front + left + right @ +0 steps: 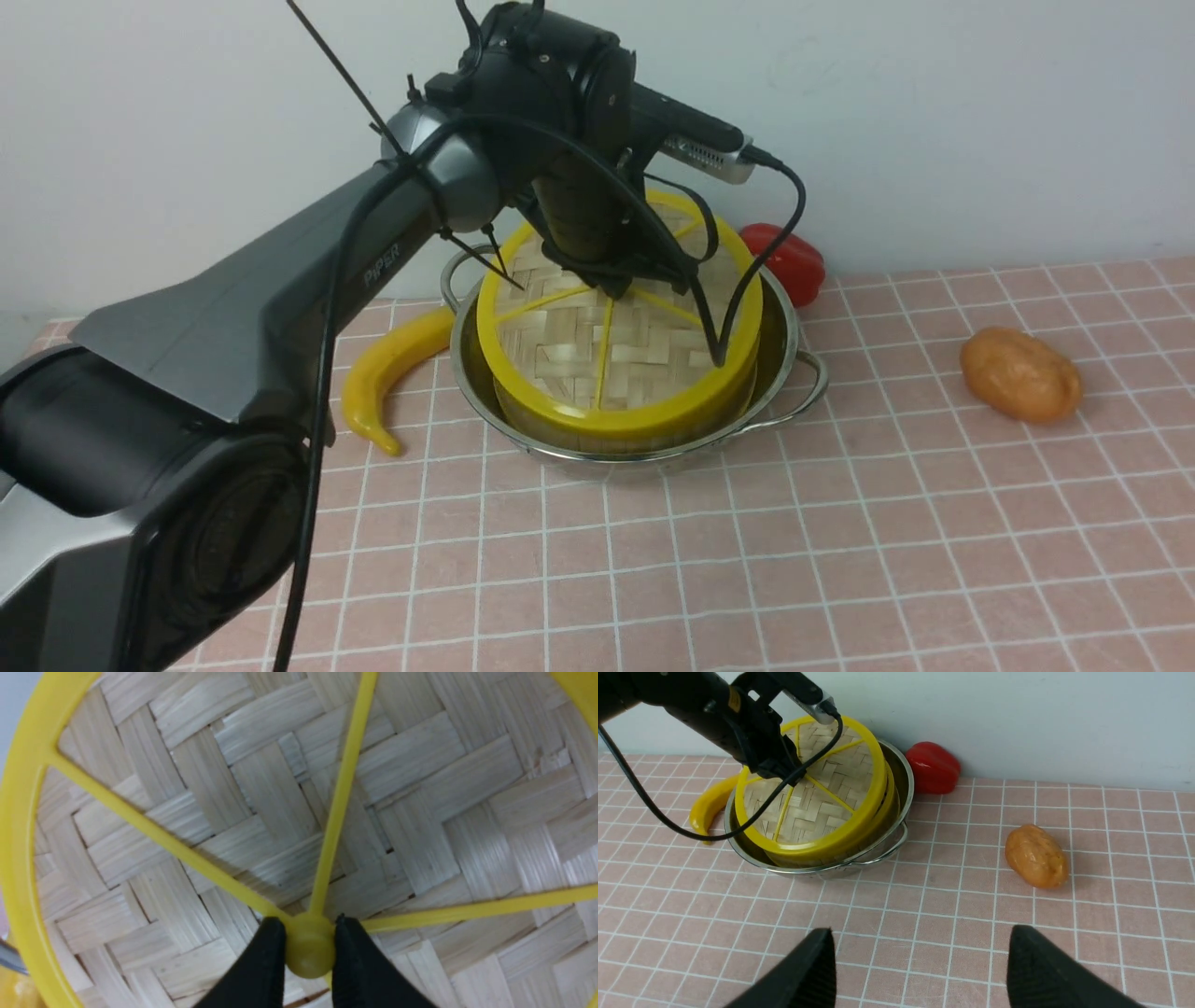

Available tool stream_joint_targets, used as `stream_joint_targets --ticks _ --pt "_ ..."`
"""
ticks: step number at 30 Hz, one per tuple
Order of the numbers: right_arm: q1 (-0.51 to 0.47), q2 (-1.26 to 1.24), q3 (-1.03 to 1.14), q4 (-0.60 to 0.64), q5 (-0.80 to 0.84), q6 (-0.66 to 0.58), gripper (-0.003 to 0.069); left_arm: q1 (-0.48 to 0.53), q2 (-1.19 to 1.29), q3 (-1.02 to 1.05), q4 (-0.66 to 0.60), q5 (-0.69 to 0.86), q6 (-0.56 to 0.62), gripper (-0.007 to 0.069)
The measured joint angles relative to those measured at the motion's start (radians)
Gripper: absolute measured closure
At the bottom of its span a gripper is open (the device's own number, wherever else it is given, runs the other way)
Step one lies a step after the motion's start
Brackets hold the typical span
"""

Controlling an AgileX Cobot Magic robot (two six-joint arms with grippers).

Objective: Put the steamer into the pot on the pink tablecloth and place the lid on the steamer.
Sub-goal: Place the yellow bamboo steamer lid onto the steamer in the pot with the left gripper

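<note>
My left gripper point(309, 927) is pinching the small yellow hub point(309, 952) at the centre of the lid point(597, 345), one black finger pressed on each side of it. The woven disc spreads out directly beneath that gripper. It covers the mouth of the steamer point(525, 422), though it looks slightly tilted and I cannot tell if it is fully seated. The steamer stands inside the pot point(644, 455), with a ring of bare steel showing around it. The pot rests on the pink tablecloth point(840, 560).

My right gripper point(920, 931) is spread wide and holds nothing, hanging over bare cloth, well apart from the pot, which lies ahead of it and off to its left. An orange potato point(1036, 856) lies ahead of it, slightly right. A red pepper point(934, 767) sits just beyond the pot, and a curved yellow banana point(392, 359) lies against the pot's far-left side.
</note>
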Motion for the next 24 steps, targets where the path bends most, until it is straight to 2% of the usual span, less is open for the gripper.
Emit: stream_joint_targets --ticks 24 --pt "0.000 0.000 0.000 0.000 0.000 0.002 0.0179 -0.002 0.049 0.000 0.030 -0.075 -0.005 0.0504"
